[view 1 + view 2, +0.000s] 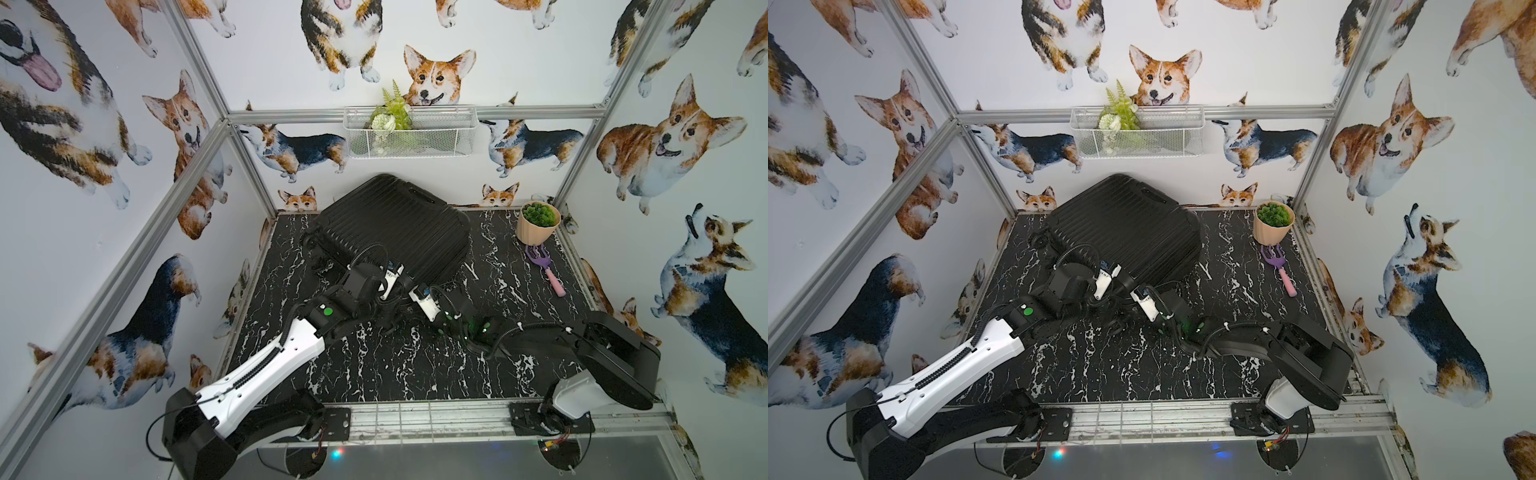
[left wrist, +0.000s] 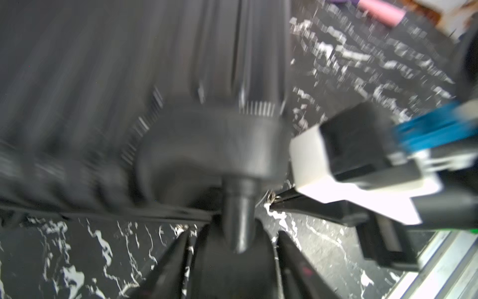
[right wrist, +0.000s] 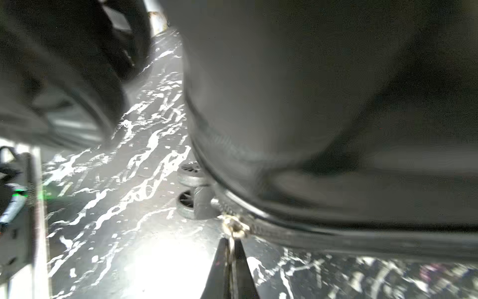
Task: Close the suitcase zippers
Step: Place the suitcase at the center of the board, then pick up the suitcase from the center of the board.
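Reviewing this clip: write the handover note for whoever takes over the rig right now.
Left gripper: open, jaws either side of a caster at the near corner of the suitcase.
Right gripper: shut on the zipper pull at the rim.
Suitcase: flat on the table, halves together.
Done: pull grasped.
Left: run it round the rim; how much is already zipped cannot be told.

I have both arms reaching forward and angled inward, so the two wrists sit close together near the middle. My left arm (image 1: 266, 365) climbs from its base with the white forearm raised. The left gripper (image 2: 232, 233) tips downward with its fingers (image 2: 168, 264) spread well apart. My right arm (image 1: 615, 345) lies low and folded, and the right gripper (image 3: 231, 240) is pinched tight on the zipper pull (image 3: 234, 225).
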You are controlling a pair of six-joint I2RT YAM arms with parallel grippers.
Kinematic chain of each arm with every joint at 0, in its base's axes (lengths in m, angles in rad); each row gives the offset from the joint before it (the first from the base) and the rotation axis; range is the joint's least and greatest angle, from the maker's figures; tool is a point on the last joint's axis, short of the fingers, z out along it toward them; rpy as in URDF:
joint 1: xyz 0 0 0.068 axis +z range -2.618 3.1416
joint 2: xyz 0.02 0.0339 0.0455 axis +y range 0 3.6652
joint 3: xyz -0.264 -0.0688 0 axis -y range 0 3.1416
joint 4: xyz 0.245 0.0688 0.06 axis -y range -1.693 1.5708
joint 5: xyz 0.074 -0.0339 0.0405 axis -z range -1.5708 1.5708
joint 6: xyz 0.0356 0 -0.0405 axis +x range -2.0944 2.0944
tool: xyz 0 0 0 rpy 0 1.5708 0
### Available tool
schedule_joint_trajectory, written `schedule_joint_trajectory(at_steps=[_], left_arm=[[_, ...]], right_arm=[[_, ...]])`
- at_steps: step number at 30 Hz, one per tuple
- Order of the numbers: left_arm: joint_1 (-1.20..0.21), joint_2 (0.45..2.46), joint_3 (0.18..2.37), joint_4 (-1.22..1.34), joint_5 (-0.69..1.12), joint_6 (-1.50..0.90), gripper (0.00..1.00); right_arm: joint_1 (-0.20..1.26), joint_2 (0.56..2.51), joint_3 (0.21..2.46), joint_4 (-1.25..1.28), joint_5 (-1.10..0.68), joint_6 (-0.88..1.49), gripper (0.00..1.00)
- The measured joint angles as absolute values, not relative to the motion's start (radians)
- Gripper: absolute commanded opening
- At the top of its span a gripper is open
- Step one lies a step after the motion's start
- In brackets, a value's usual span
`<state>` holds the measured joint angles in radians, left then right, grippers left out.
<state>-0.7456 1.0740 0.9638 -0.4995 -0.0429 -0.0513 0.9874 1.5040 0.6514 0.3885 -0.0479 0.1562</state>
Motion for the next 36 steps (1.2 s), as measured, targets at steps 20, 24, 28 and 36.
schedule_joint_trajectory(at_steps=[20,24,28,36], left_arm=[[-0.246,1.063,1.095,-0.591,-0.189,-0.028,0.86],[-0.138,1.114,1.108,-0.593,-0.163,-0.02,0.88],[-0.042,1.2,1.15,-0.597,-0.093,0.006,0.88],[0.055,1.374,1.243,-0.612,0.081,0.068,0.86]], right_arm=[[0.838,1.336,0.506,0.361,0.098,0.173,0.0],[0.816,1.317,0.505,0.331,0.12,0.183,0.0],[0.804,1.313,0.505,0.324,0.128,0.185,0.0],[0.802,1.312,0.511,0.308,0.126,0.186,0.0]])
